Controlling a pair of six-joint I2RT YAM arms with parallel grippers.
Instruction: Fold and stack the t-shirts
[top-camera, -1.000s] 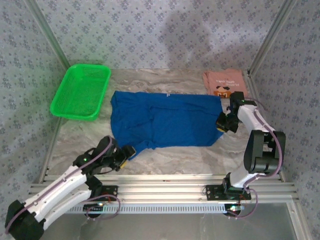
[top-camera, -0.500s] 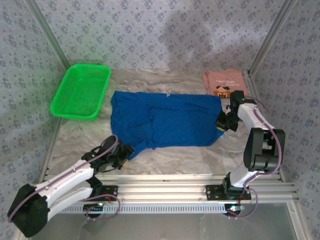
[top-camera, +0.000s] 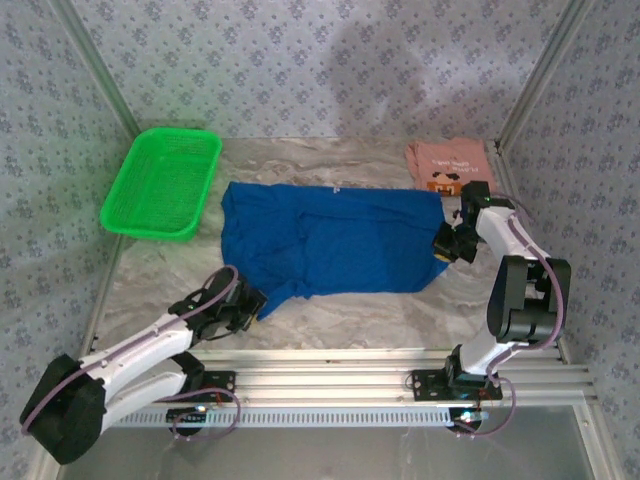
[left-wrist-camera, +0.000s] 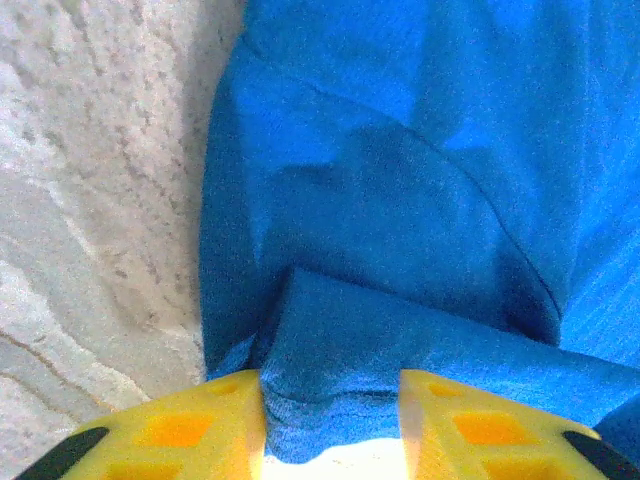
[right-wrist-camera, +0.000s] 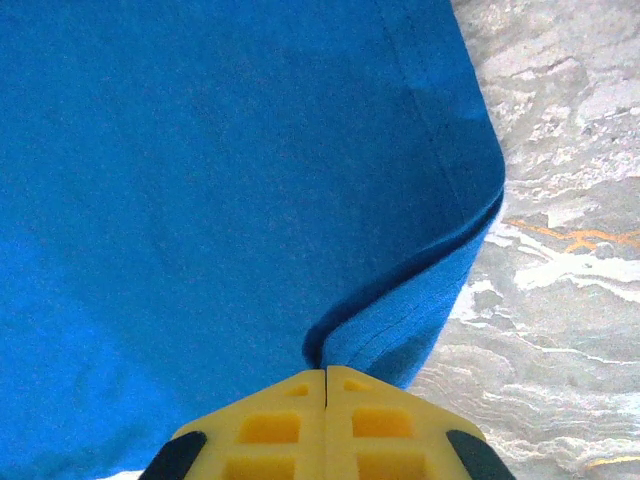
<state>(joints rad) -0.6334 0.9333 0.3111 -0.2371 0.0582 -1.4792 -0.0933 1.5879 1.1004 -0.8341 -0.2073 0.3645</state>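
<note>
Table (top-camera: 400, 310): marbled top, bare along the near edge.

Blue shirt (top-camera: 335, 245): lies spread across the middle of the table, creased, with its near-left corner drawn out toward the left arm.

Basket (top-camera: 165, 180): green mesh, at the far left, just apart from the blue shirt.

Pink shirt (top-camera: 450, 165): folded flat at the far-right corner, print facing up, near the blue shirt's far-right corner.

Left gripper (left-wrist-camera: 330, 430): sits low at the blue shirt's near-left corner. Its fingers (left-wrist-camera: 220, 425) are spread, with a raised fold of blue cloth filling the gap between them.

Right gripper (right-wrist-camera: 326, 385): sits at the shirt's right edge. Its fingers (right-wrist-camera: 275, 425) are pressed together, pinching a doubled hem that rises from the table into the tips.
</note>
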